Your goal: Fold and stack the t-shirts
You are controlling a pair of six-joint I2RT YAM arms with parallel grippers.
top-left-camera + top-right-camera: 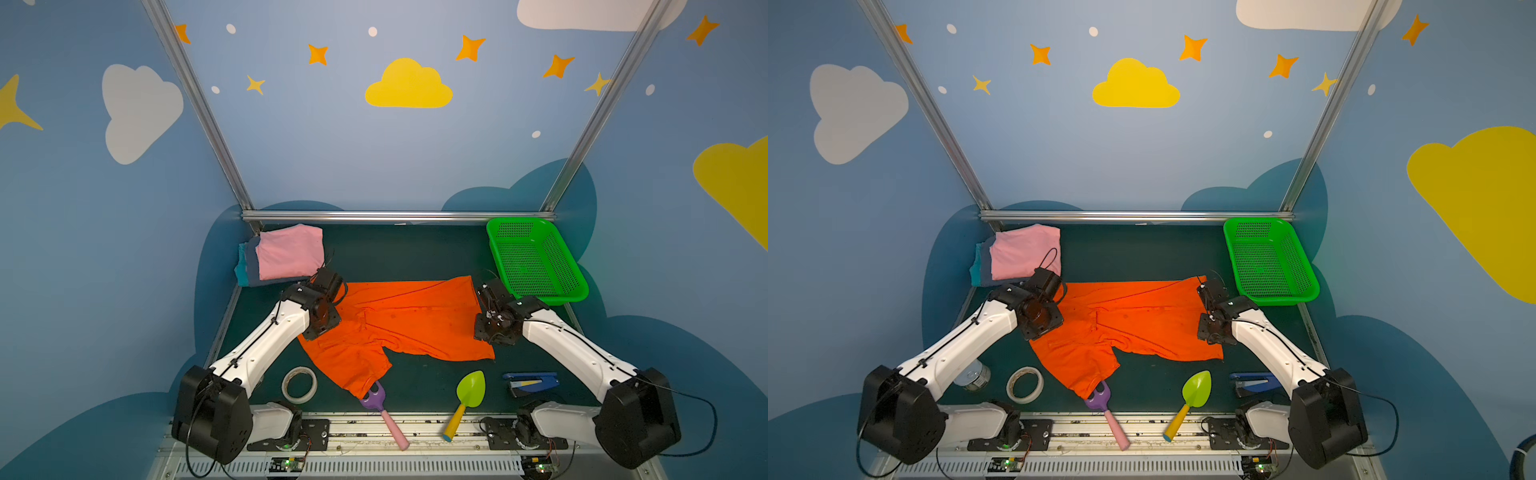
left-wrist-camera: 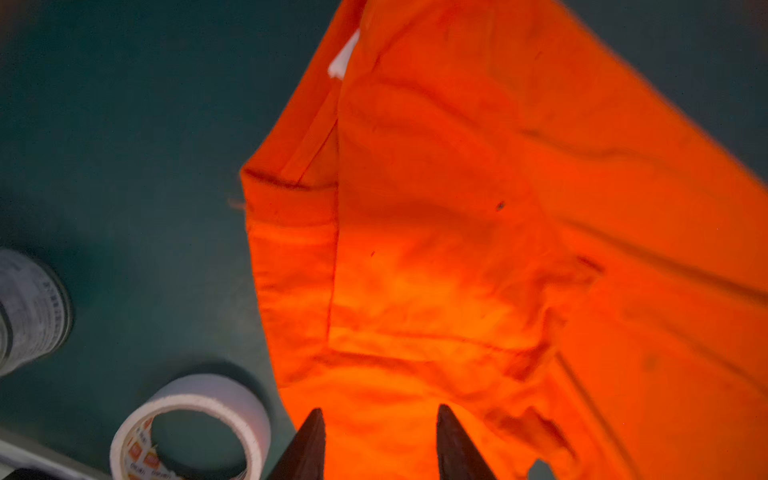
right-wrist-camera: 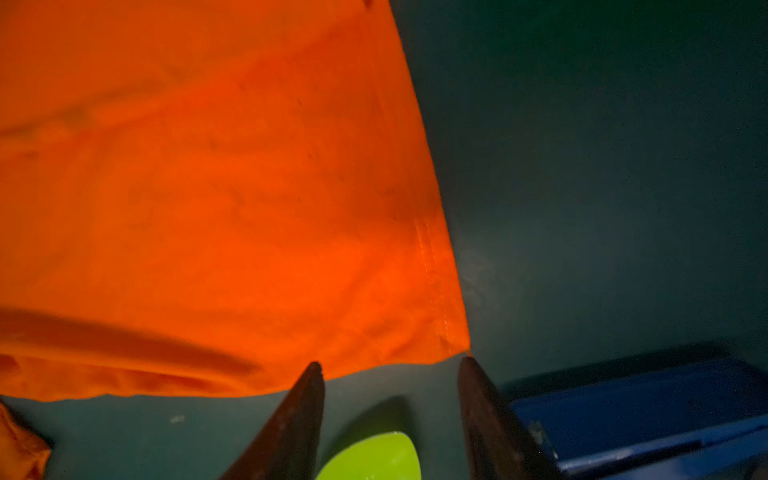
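The orange t-shirt [image 1: 409, 320] [image 1: 1138, 320] lies spread and creased on the dark green table, one sleeve reaching toward the front. At the back left is a folded stack with a pink t-shirt [image 1: 291, 251] on top, over a grey-blue one [image 1: 252, 266] and a teal one [image 1: 240, 268]. My left gripper [image 1: 330, 286] [image 2: 380, 409] hangs open over the shirt's left part, nothing between its fingers. At the shirt's right edge my right gripper [image 1: 486, 293] [image 3: 390, 362] is open and empty, with the hem corner [image 3: 453, 340] showing just past its tips in the right wrist view.
A green basket [image 1: 536, 259] stands at the back right. Along the front lie a tape roll [image 1: 299, 384], a purple toy fork [image 1: 382, 405] touching the sleeve, a green trowel [image 1: 467, 399] and a blue stapler [image 1: 530, 384]. A can [image 1: 973, 376] stands by the left arm.
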